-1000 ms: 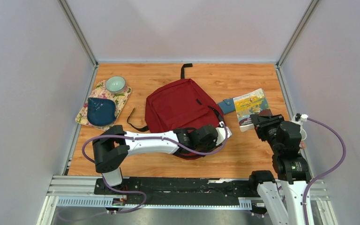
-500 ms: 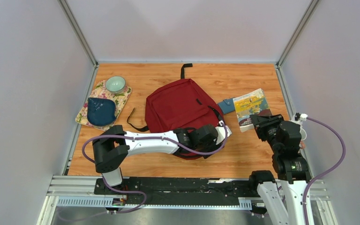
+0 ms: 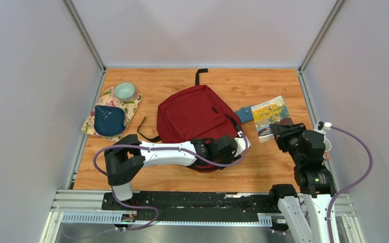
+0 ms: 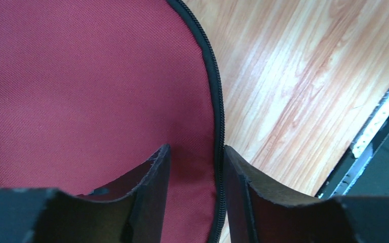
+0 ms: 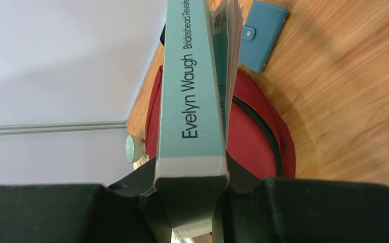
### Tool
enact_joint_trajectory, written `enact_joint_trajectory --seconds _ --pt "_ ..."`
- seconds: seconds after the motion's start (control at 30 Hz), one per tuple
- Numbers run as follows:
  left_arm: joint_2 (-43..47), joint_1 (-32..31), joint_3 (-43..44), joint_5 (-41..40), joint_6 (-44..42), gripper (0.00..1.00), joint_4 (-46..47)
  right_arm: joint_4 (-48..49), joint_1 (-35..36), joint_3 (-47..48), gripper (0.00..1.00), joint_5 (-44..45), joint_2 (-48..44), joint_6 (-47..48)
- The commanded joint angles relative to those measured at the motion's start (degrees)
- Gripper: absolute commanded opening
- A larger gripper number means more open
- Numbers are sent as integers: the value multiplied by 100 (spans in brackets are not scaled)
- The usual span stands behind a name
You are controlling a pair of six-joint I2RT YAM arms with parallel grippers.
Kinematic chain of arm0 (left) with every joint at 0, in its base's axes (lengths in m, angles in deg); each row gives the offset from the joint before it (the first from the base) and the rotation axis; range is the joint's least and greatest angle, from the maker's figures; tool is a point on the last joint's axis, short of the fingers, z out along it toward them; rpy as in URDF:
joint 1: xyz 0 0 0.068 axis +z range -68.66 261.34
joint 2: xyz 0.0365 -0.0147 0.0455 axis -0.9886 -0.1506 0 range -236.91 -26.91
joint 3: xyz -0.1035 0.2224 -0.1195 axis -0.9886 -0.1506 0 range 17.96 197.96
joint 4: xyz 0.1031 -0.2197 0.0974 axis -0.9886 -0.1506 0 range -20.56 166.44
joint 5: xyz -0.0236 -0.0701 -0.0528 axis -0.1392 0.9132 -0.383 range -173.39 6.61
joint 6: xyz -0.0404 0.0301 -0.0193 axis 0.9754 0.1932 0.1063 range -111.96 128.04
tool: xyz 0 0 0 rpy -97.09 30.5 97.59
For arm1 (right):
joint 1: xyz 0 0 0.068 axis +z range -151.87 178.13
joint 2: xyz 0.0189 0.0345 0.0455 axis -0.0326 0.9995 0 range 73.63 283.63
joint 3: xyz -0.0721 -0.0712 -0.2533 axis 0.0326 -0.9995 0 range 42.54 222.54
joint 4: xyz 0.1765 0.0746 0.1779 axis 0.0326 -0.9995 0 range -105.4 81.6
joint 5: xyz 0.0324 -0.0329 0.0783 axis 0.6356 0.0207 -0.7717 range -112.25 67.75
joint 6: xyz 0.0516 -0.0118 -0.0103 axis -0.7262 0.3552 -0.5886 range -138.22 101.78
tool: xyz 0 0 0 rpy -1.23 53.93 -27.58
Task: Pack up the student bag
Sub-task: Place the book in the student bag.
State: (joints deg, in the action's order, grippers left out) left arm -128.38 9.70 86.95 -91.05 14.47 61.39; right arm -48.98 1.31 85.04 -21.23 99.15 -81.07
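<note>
The student bag [image 3: 192,114], a dark red backpack with black zippers, lies flat mid-table; it also shows in the left wrist view [image 4: 81,76] and the right wrist view [image 5: 256,134]. My left gripper [image 3: 239,143] is at the bag's near right edge. In its wrist view the jaws [image 4: 195,152] stand narrowly apart, with red fabric and the black zipper [image 4: 217,101] between them, not yet gripped. My right gripper [image 3: 279,130] is shut on a pale blue paperback book [image 5: 190,76] and holds it by the spine end, right of the bag. The book's colourful cover [image 3: 269,112] faces up.
A small blue wallet [image 3: 243,112] lies between bag and book, and shows in the right wrist view [image 5: 263,35]. At the back left a floral cloth [image 3: 131,107] carries a dark blue pouch [image 3: 109,119] and a green cup [image 3: 124,91]. Grey walls enclose the table.
The left arm's shoulder and elbow have shifted slightly right; its gripper stays at the bag's edge. The right arm and the book have not visibly moved.
</note>
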Motion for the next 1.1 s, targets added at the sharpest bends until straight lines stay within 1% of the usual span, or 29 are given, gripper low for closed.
enact_joint_trajectory --seconds 0.0,0.03,0.1,0.13,0.17,0.2,0.27,0.33,0.4,0.43,0.63,0.67,0.73,0.87,1.0,1.07 --pt "-101 -26 255 -385 68 48 -112 709 -19 285 0 -22 -29 89" --pt "-101 -26 264 -403 51 44 -121 709 -19 285 0 -14 -21 89" --pt "-101 -26 281 -464 42 38 -139 709 -19 285 0 -14 -12 89" --pt "-118 -26 282 -482 42 30 -165 718 -10 285 0 -14 -12 89" --pt "-110 -26 290 -508 33 26 -156 718 -19 285 0 -14 -12 89" --pt "-92 -35 290 -517 33 19 -156 709 -10 276 0 -14 -3 106" --pt "-66 -35 282 -552 33 12 -147 709 -19 276 0 -14 -3 98" --pt "-13 -35 273 -544 24 6 -130 718 -10 276 0 -22 -21 106" --pt "39 -35 255 -491 -11 4 -112 700 -19 276 0 -198 -21 124" --pt "109 -26 246 -465 -20 1 -95 700 -10 276 0 -190 -12 141" --pt "425 -17 194 -420 -116 0 -95 586 -19 460 0 -110 15 484" --pt "479 0 176 -360 -99 0 -95 525 -19 496 0 98 32 571" --pt "636 71 167 -219 -64 0 -95 437 -19 627 0 223 50 790" --pt "892 343 106 176 234 0 -139 288 -10 812 0 382 128 1073" --pt "1234 580 -122 45 411 0 -25 217 -19 997 0 241 269 1301" --pt "1401 773 -228 255 516 0 19 191 -19 1058 0 180 304 1363"
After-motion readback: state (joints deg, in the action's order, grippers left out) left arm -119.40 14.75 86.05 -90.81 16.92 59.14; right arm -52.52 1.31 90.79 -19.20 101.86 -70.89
